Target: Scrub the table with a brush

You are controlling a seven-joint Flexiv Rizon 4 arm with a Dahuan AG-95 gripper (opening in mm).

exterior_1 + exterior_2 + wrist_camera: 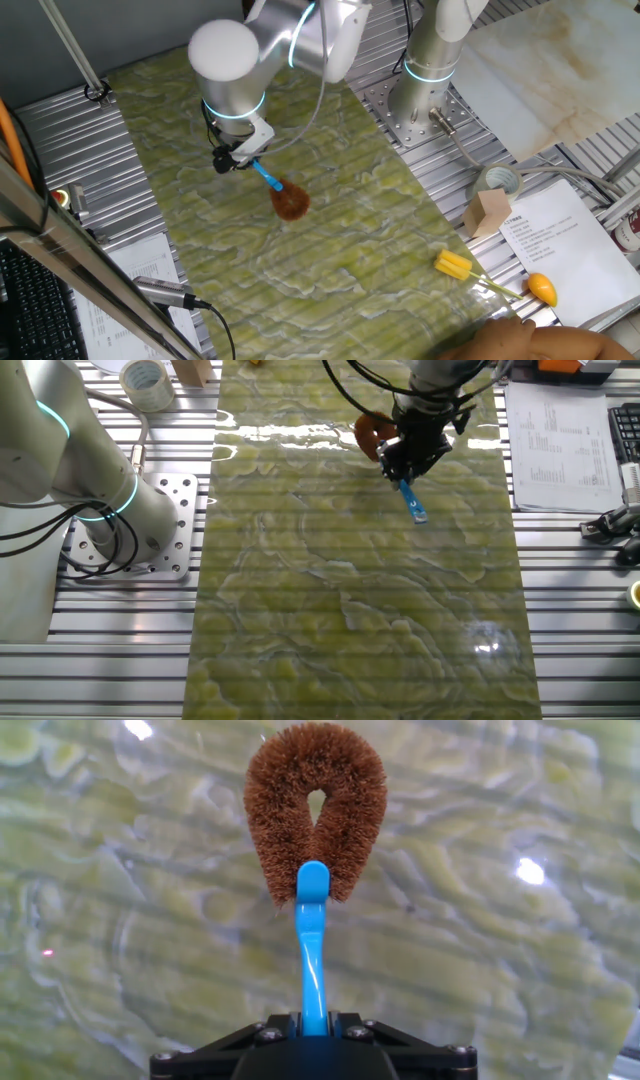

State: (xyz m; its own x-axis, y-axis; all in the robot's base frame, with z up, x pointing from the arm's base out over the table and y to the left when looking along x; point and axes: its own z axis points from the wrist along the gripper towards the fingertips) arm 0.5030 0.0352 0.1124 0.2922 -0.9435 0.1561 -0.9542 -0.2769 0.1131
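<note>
The brush [315, 795] has a thin bright-blue handle and a round brown bristle head shaped like a loop. In the hand view the handle runs straight down into my gripper [314, 1025], which is shut on it. The bristle head [290, 202] is held in the air above the green-yellow marbled table [330, 250], straight ahead of the gripper [243, 157]. In the other fixed view the gripper [405, 465] stands near the table's far end, with the blue handle tip [415, 505] sticking out toward the camera and the brown head [370, 432] behind it.
A yellow-headed tool with an orange end [495, 275] lies at the table's right edge. A tape roll [497, 181] and small cardboard box [487, 213] sit beside printed sheets [555, 245]. The arm's base [425, 100] stands on ribbed metal.
</note>
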